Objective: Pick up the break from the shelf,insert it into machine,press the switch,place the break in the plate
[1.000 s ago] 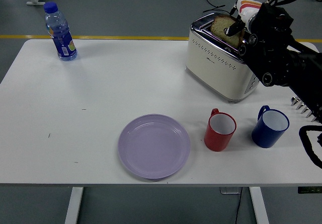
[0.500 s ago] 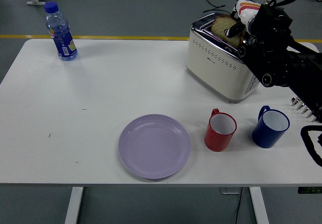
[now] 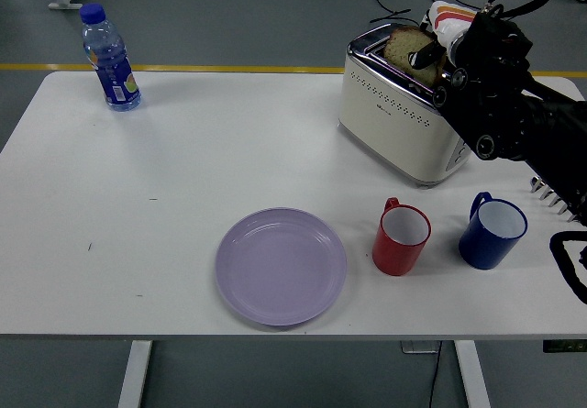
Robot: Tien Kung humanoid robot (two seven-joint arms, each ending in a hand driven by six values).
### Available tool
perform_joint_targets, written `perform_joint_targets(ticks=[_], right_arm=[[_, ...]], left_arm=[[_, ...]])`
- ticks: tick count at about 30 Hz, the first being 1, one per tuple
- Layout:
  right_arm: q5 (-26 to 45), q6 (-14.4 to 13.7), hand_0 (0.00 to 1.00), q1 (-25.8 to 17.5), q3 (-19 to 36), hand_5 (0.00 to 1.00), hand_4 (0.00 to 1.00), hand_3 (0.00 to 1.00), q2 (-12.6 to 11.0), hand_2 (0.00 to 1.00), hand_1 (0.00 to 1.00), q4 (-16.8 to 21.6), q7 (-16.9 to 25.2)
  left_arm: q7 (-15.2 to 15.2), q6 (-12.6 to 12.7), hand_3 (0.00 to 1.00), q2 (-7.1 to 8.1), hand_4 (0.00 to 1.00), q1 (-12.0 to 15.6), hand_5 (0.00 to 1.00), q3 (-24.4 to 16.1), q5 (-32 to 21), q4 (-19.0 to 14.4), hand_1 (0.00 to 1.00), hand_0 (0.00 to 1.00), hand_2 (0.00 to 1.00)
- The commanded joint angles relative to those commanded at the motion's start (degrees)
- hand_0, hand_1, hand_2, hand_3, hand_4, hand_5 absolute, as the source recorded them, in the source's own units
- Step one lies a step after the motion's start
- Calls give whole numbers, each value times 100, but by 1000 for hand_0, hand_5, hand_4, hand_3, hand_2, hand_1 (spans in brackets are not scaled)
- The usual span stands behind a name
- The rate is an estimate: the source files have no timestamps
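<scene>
Head view puts my right hand (image 3: 438, 52) up at about one o'clock on the table, black fingers (image 3: 424, 55) pinched on the slice of bread (image 3: 404, 46) that stands in the slot of the toaster (image 3: 399, 115). Against the shot a second ago the bread sits at the same height and the hand has only closed its fingers on it, so I read this as the lift-out starting rather than the insert. If that's right, the toasting part is behind me and what's left is carrying the slice down to the plate (image 3: 282, 266).

Bread is upright, top half clear of the chrome rim, lower part hidden in the slot. The toaster hasn't budged, good, so the slice isn't dragging it.

Working outward: blue mug (image 3: 492, 232) at about four o'clock, red mug (image 3: 401, 237) just left of it, both between the toaster and the plate's right side, so I'd swing wide of them. The lilac plate waits bare at six o'clock near the front edge. Water bottle (image 3: 110, 58) far off at ten o'clock, no concern. Left arm isn't showing.
</scene>
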Motion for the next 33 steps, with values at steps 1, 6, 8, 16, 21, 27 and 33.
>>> perform_joint_targets(ticks=[1,6,8,16,21,27,33], right_arm=[[51,16,266,-4,-1,2,529,517,0,432,356,30,5],[137,57,278,-9,2,2,528,508,0,414,340,114,9],[120,49,278,-12,16,2,528,508,0,414,340,129,2],[-69,61,277,-31,243,2,504,500,0,400,327,335,-36],[-189,83,277,-24,389,2,477,500,0,396,326,540,-85],[-325,135,275,-10,550,2,473,500,0,395,324,879,-149],[-447,153,270,-1,693,2,466,499,0,393,320,1181,-188]], left_arm=[[2,0,605,0,333,0,943,-7,7,0,587,656,594],[9,-6,604,1,332,5,942,-18,26,0,586,656,593],[11,-6,604,1,332,9,942,-21,32,0,586,656,593],[20,-14,605,4,330,48,940,-58,79,0,586,656,593],[23,-17,605,9,331,64,942,-70,100,0,586,656,592],[31,-25,605,20,331,93,942,-103,148,0,587,656,592],[34,-26,605,23,331,122,942,-128,173,0,587,656,592]])
